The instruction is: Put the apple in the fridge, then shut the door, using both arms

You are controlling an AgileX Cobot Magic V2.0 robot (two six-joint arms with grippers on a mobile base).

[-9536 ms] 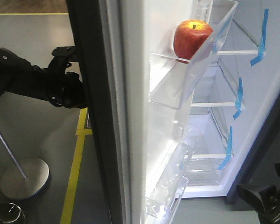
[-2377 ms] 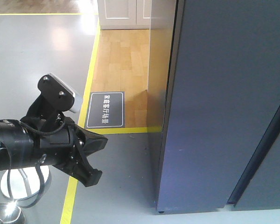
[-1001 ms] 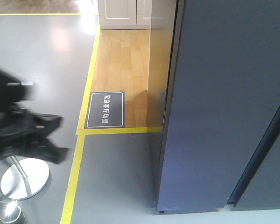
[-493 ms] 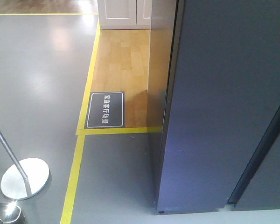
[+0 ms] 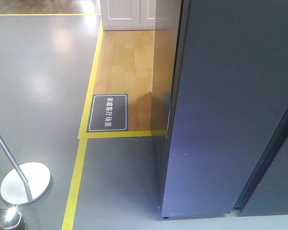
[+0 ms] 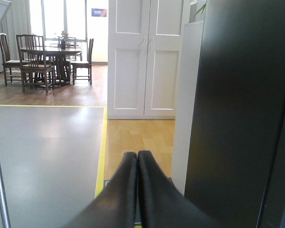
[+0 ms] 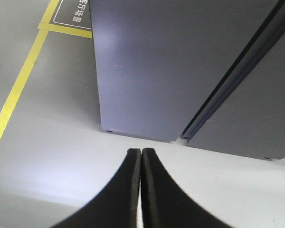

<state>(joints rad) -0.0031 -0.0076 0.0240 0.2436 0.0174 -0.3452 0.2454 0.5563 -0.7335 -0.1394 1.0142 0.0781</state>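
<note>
The fridge [image 5: 230, 110] stands as a tall, flat-faced block with a smooth, matte dark grey-blue skin, and its door [image 5: 221, 143] lies flush against the body, so none of the white interior shows. The apple is out of sight in every view; whether it sits behind the panel cannot be told. To the right of the door a narrow dark seam runs diagonally between two panels.

In the left wrist view the left gripper [image 6: 137, 164] shows two black, smooth, tapering fingers [image 6: 126, 190] pressed together with nothing between them, just beside the fridge's dark side wall. In the right wrist view the right gripper [image 7: 141, 159] is likewise drawn together and holds nothing, pointing at the fridge's lower front edge above the glossy grey floor [image 5: 38, 86].

A yellow tape line [image 5: 77, 177], a dark floor sign [image 5: 108, 112], a pale wooden floor patch [image 5: 127, 62] and a metal stand with a round base [image 5: 25, 182] lie to the left.
</note>
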